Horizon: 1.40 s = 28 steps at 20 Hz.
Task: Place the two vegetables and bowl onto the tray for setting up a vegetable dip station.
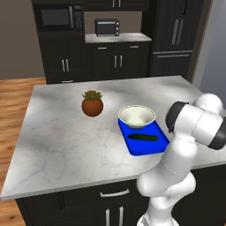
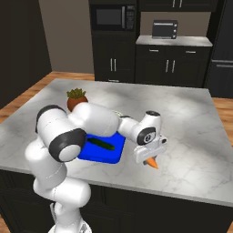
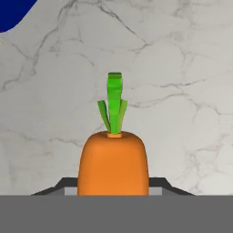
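One carrot (image 3: 113,161) clamped in hand (image 2: 151,160), low over counter (image 2: 191,132) right of tray (image 2: 111,154); green top points away from hand. Cucumber (image 1: 142,137) and bowl (image 1: 137,115) on tray.

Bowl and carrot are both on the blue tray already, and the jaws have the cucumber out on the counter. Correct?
Not quite: the two vegetables are swapped. The cucumber lies on the tray beside the bowl, as the left base view shows. The gripper is closed on the carrot over the counter, clear in the hand view.
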{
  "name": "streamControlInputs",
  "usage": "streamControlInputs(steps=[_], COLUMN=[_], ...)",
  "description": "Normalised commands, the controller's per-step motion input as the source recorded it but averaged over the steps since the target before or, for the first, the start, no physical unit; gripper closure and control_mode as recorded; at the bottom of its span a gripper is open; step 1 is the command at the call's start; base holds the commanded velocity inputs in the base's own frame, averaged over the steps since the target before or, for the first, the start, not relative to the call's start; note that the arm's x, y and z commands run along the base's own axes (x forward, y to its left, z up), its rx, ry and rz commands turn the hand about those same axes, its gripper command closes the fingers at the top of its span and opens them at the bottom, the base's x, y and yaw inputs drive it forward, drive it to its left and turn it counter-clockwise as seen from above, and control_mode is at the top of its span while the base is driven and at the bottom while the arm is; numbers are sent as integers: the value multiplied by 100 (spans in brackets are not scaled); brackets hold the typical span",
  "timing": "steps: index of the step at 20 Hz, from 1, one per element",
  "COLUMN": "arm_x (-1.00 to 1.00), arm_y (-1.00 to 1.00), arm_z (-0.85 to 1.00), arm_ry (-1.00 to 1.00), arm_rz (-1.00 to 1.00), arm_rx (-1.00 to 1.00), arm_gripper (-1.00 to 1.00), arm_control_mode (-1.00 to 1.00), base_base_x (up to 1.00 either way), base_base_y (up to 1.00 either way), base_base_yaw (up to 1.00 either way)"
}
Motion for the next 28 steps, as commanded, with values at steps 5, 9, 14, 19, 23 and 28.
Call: streamControlInputs(steps=[5,9,14,19,23,28], arm_x=[-12,-5,0,-1,0,0], arm_y=[24,35,45,55,56,52], arm_z=[22,27,16,11,6,2], arm_ry=[0,0,0,0,0,0], arm_rz=[0,2,4,8,11,12], arm_rx=[0,0,0,0,0,0], arm_gripper=[100,100,100,100,100,100], arm_control_mode=[-100,-100,-100,-100,-100,-100], base_base_x=[0,0,0,0,0,0], base_base_y=[0,0,0,0,0,0], base_base_yaw=[0,0,0,0,0,0])
